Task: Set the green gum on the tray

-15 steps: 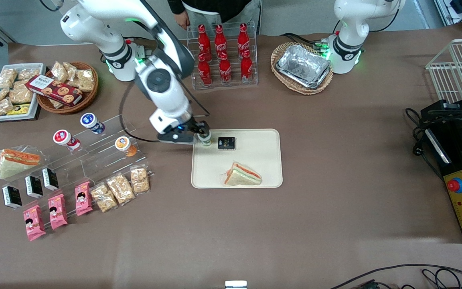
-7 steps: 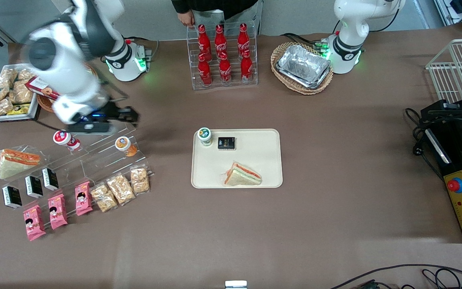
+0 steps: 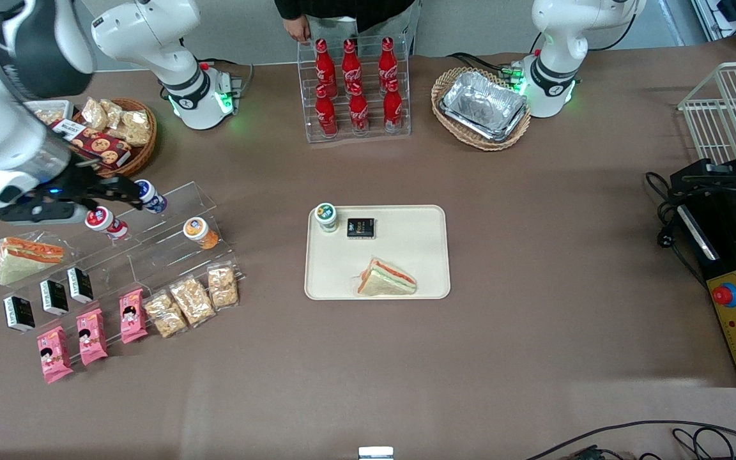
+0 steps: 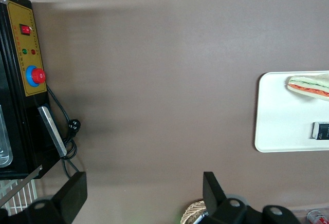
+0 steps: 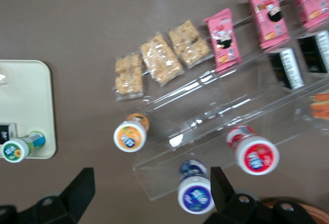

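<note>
Front view: the green gum (image 3: 326, 216) stands upright on the tray (image 3: 406, 268), in the corner farthest from the camera and toward the working arm's end of the bench (image 3: 534, 358). A small black packet (image 3: 361, 227) lies just beside it on the tray, and a wrapped sandwich (image 3: 386, 280) rests nearer the camera, close to the tray's near rim. Nothing touches the bottle.

The right arm's gripper (image 3: 122, 190) hangs well apart from the tray, above the clear plastic display steps (image 3: 170, 246) at the working arm's end. Its fingers are spread wide and hold nothing. Just beside it are a red-lidded bottle (image 3: 101, 219) and a blue-lidded bottle (image 3: 146, 193); an orange bottle (image 3: 198, 230) sits on the steps a little nearer the tray.

Right wrist view, looking down from the working arm: the two dark fingers (image 5: 77, 193) stand far apart with bench, steps and the blue-lidded bottle between them. The green gum (image 5: 19, 146) shows at the tray's (image 5: 31, 95) corner, its green label visible on the side. The orange bottle (image 5: 130, 133), blue-lidded bottle (image 5: 195, 192) and red-lidded bottle (image 5: 254, 152) sit on the steps, with cracker packs (image 5: 160, 59) and pink snack packets (image 5: 270, 14) ranged on the lower levels.
</note>
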Available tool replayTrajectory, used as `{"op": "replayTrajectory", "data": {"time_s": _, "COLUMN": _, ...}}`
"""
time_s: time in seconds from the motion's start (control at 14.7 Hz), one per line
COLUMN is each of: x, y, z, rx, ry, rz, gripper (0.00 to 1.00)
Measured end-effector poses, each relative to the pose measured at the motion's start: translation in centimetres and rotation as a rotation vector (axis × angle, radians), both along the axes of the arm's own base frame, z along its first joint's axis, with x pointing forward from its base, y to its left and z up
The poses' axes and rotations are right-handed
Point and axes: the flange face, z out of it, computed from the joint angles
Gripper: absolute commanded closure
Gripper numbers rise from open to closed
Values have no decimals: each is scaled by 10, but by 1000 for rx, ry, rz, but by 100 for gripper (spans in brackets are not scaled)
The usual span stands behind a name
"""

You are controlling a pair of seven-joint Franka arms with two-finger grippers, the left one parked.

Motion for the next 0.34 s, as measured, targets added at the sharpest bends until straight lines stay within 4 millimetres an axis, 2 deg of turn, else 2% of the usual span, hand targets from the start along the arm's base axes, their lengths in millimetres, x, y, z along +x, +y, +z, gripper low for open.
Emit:
{"op": "replayTrajectory", "data": {"time_s": 0.14, "x": 16, "y": -11, "z": 14, "rx": -18, "ry": 12, "rz": 11, "gripper": 0}}
{"op": "replayTrajectory", "data": {"time_s": 0.34, "x": 31, "y": -28, "z": 18, "rx": 19, "ry": 15, "rz": 8, "gripper": 0}}
